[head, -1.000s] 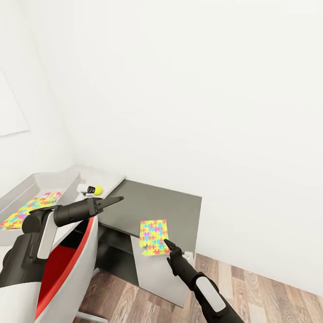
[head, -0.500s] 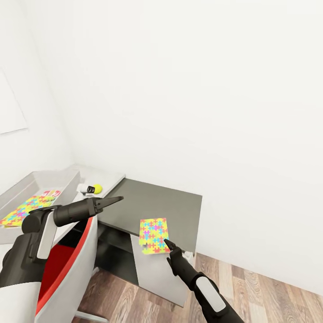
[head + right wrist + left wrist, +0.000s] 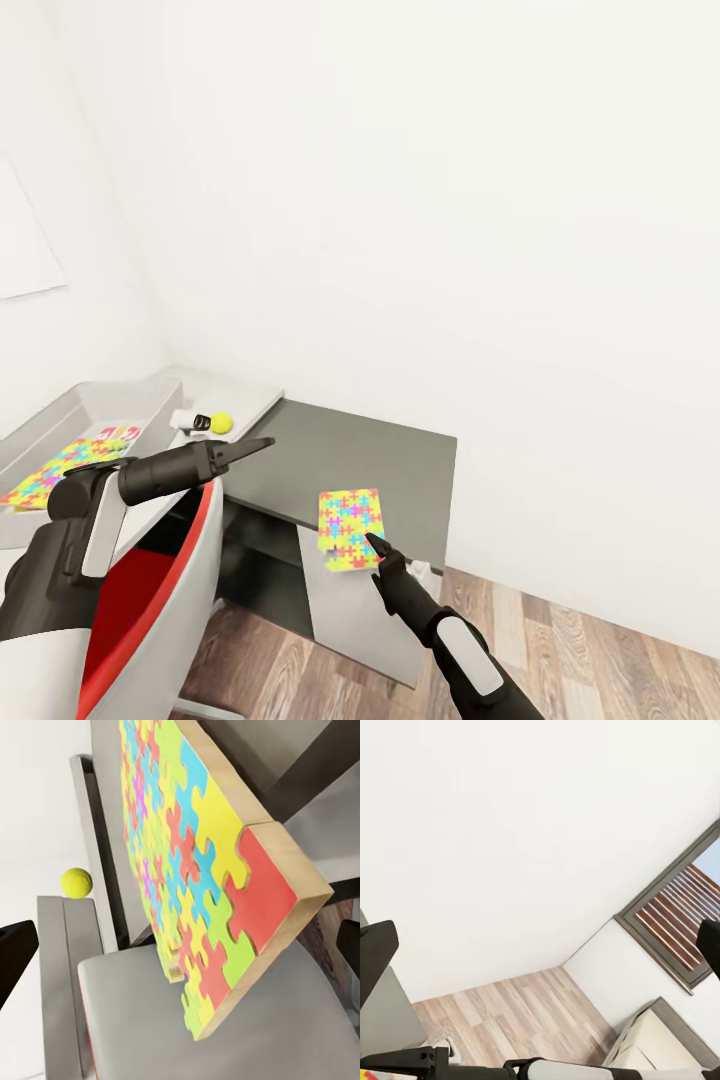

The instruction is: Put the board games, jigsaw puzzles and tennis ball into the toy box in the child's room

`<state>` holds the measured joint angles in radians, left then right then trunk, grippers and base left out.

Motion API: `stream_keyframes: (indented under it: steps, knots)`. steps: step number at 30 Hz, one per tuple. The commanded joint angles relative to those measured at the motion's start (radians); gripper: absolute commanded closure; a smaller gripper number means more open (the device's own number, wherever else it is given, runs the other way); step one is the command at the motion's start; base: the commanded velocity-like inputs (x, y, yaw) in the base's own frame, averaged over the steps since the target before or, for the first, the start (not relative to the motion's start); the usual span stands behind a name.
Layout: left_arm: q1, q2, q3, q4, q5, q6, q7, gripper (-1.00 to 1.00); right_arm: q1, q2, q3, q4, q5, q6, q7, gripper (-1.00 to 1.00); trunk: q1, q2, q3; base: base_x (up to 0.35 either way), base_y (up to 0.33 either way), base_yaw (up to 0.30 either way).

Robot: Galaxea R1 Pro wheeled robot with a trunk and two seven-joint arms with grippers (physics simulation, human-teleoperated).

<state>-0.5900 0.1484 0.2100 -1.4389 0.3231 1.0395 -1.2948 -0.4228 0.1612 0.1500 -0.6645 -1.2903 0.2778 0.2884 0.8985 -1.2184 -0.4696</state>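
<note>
In the head view we see our right gripper [image 3: 373, 541] just in front of the near edge of a jigsaw puzzle [image 3: 349, 528], which hangs over the front edge of the dark grey cabinet [image 3: 370, 460]; its fingers stand open. Our left gripper [image 3: 258, 443] points over the cabinet with its fingers wide open, holding nothing. The tennis ball [image 3: 221, 423] lies on the table [image 3: 245, 402], near the toy box [image 3: 90, 410], in which a second puzzle [image 3: 55, 468] lies. In the left wrist view we see a white wall and the wood floor [image 3: 510, 1009]. In the right wrist view the jigsaw puzzle [image 3: 195, 862] appears tilted, and the tennis ball [image 3: 76, 882] is behind it.
</note>
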Motion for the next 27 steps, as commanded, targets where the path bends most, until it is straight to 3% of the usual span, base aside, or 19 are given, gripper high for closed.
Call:
stream_keyframes:
  steps: [1, 24, 25, 27]
  knots:
    - [-0.001, 0.0, 0.001, 0.0, 0.002, 0.008, -0.001, -1.0, -0.001, 0.0, 0.0, 0.0, -0.007, 0.003, 0.001, -1.0, 0.0, -0.001, -0.001, 0.002, 0.005, 0.0]
    - [-0.001, -0.001, -0.002, 0.0, 0.002, 0.008, -0.001, -1.0, -0.001, 0.0, 0.004, 0.0, -0.006, 0.003, 0.002, -1.0, 0.0, -0.001, -0.001, 0.04, 0.027, 0.0]
    - [-0.001, -0.001, -0.002, 0.0, 0.002, 0.008, -0.001, -1.0, -0.001, 0.0, 0.004, 0.0, -0.007, 0.003, 0.002, 1.0, 0.0, -0.001, -0.001, 0.001, 0.001, 0.0]
    - [-0.001, -0.001, -0.001, 0.0, 0.002, 0.008, -0.001, -1.0, -0.001, 0.0, 0.002, 0.0, -0.007, 0.003, 0.002, 1.0, 0.0, -0.001, -0.001, 0.0, 0.0, 0.0]
